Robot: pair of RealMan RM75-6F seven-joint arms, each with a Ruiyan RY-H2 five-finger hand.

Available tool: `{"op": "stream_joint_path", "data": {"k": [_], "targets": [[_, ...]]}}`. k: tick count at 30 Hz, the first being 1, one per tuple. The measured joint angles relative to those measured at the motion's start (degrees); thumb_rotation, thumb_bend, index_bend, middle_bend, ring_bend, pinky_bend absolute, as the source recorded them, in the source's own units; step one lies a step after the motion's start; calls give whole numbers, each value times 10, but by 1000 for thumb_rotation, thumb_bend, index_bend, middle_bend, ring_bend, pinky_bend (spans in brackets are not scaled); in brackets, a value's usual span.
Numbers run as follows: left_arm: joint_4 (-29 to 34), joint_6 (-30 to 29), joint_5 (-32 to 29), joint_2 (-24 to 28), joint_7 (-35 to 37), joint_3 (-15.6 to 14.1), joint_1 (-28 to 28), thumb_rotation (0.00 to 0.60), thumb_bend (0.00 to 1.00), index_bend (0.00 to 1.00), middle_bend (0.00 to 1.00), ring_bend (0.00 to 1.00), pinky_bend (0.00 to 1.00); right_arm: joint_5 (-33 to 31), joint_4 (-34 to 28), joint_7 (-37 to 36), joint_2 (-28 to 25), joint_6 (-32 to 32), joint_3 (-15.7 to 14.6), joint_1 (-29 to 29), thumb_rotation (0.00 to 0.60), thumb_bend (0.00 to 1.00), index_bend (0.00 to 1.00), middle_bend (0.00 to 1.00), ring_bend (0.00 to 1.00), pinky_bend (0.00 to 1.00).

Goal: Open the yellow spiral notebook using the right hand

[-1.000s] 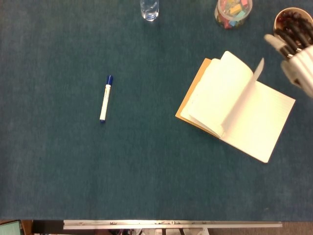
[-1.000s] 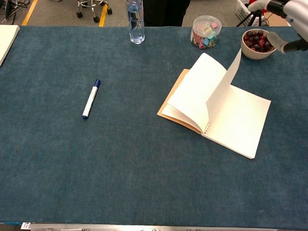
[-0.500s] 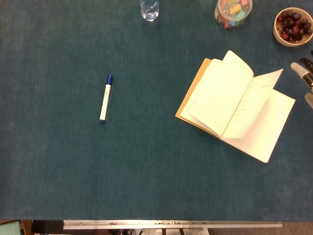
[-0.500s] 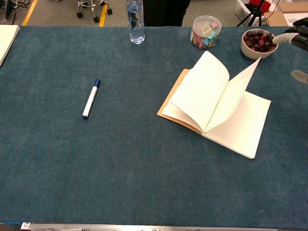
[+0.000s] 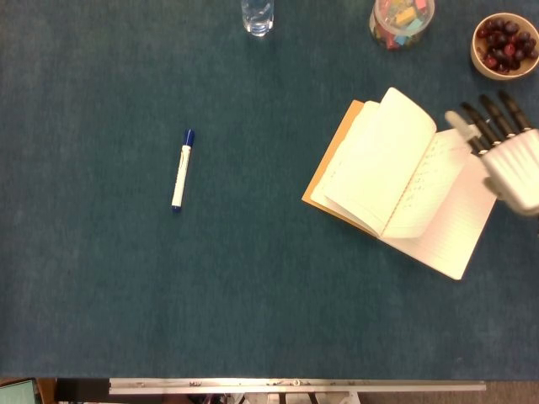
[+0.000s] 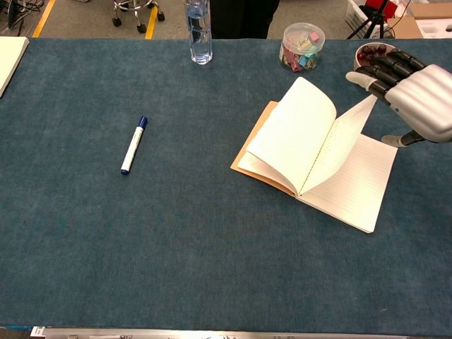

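Observation:
The yellow spiral notebook lies open at the right of the blue table, white lined pages up, its yellow cover peeking out at the left. One loose page stands half raised over the right side. My right hand hovers above the notebook's far right corner, back up, fingers stretched out toward the far edge and holding nothing. Whether it touches the page is unclear. My left hand appears in neither view.
A blue-capped white marker lies left of centre. Along the far edge stand a water bottle, a jar of coloured clips and a bowl of cherries. White paper lies far left.
The upright page has dropped toward the right side. My right hand drew off to the right edge, then came back in over the notebook's far right corner.

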State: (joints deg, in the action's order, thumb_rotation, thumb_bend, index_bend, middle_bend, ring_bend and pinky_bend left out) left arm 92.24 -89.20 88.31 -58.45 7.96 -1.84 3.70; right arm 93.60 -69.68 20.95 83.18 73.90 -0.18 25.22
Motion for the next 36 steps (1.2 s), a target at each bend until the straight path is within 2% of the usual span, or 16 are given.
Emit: {"op": "stream_joint_path", "data": {"k": [5,14,24,36], "targets": [[2,-1,-2,3,0,-2,2,600,486,79,104,21,58,-5,29,26,53,-31,14,24,600,33,0,8,0,28],[4,-6,-3,8,2,-3,7,600,486,79,104,21,58,-13,84,53,131,-75,42,78,600,33,0,0,0,28],[8,-4,0,12,10,-6,8,600,486,79,104,21,58,-29,132,77,185,-109,58,112,600,33,0,0,0,28],[7,-4,-2,13,10,-6,10,600,486,78,104,22,58,-47,184,83,228,-131,58,134,600,33,0,0,0,28]]}}
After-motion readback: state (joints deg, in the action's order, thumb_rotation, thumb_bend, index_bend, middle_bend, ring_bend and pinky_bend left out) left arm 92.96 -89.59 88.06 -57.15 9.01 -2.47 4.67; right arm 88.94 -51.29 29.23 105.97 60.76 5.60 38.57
